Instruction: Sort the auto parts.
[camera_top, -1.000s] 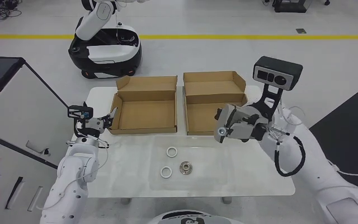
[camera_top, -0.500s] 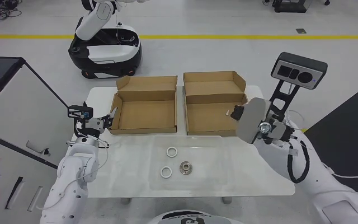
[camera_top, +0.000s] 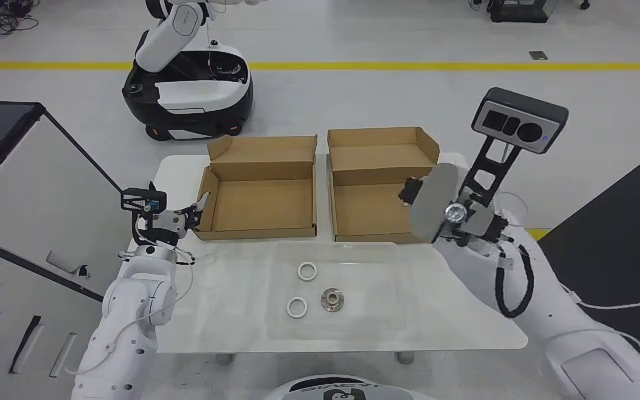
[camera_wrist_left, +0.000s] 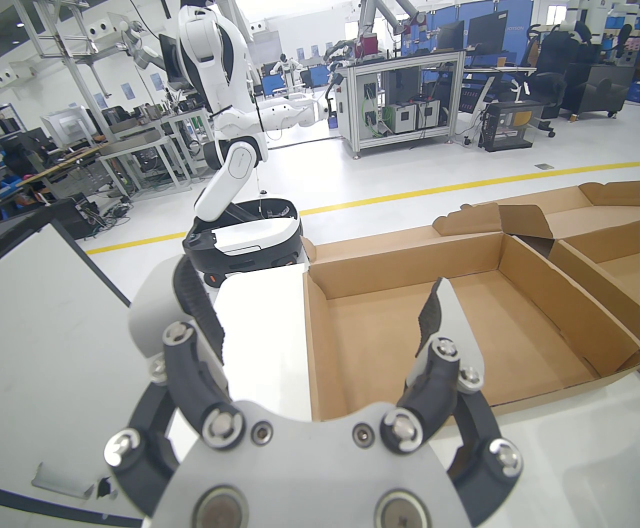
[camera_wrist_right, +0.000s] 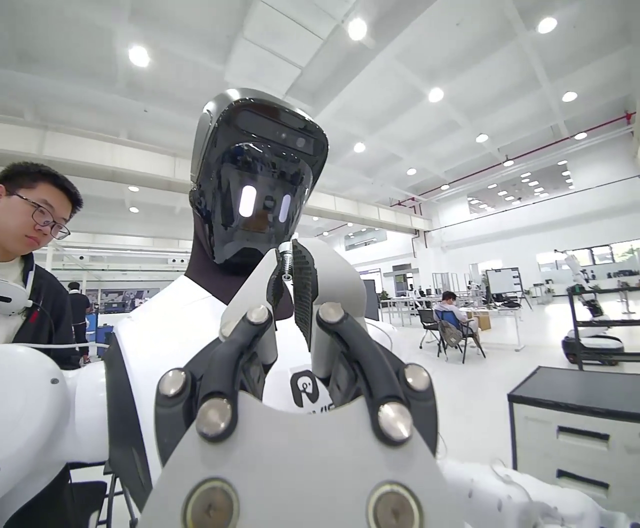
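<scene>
My left claw (camera_wrist_left: 310, 285) is spread wide with nothing between its fingers. It sits just beside the outer left wall of the left box (camera_top: 262, 205), near the front corner, and shows there from above too (camera_top: 193, 216).

My right claw (camera_wrist_right: 287, 265) is pressed together on a small spring (camera_wrist_right: 286, 261), pinching it at the fingertips. This claw (camera_top: 411, 191) is lifted off the table (camera_top: 440, 310), well to the right of the left box, and is turned upward.

The right box (camera_top: 375, 205) stands just beside the left box, their side walls almost touching. A white ring (camera_top: 308, 270) lies on the table in front of the left box's right front corner, apart from it. A second ring (camera_top: 297, 307) lies farther out from the left box, with a metal hub (camera_top: 331, 298) just to its right.
</scene>
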